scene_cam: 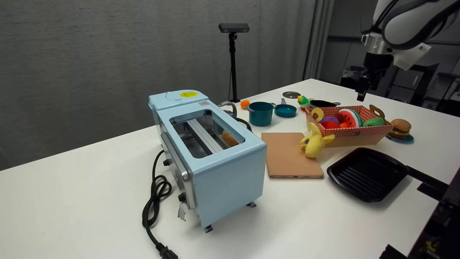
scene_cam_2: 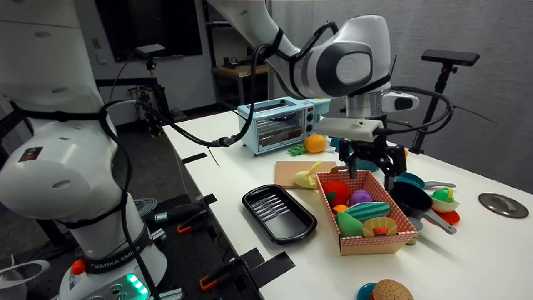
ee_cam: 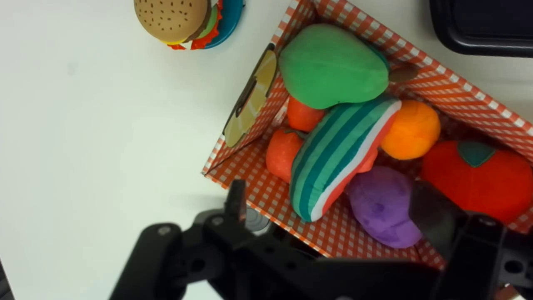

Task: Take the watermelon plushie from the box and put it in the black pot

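The watermelon plushie, a green-striped slice with a red face, lies among other soft fruit in the box; it shows in both exterior views (scene_cam: 348, 118) (scene_cam_2: 368, 211) and the wrist view (ee_cam: 333, 156). The box has red-checked lining and an outside that is red-checked above and wood-coloured below (scene_cam: 354, 141) (scene_cam_2: 370, 249) (ee_cam: 466, 89). The black pot stands beside the box in both exterior views (scene_cam: 321, 103) (scene_cam_2: 410, 196). My gripper (scene_cam: 366, 90) (scene_cam_2: 370, 177) (ee_cam: 327, 196) is open and empty above the box. In the wrist view its fingers are spread, with the plushie beyond them and apart from them.
A black grill pan (scene_cam: 368, 172) (scene_cam_2: 280, 213) lies beside the box. A yellow plush (scene_cam: 315, 144) sits on a brown board (scene_cam: 289, 154). A toy burger (scene_cam: 400, 127) (ee_cam: 173, 18) stands at the box's end. A blue toaster oven (scene_cam: 228, 176), teal pot (scene_cam: 261, 114) and lid (scene_cam_2: 503, 205) are around.
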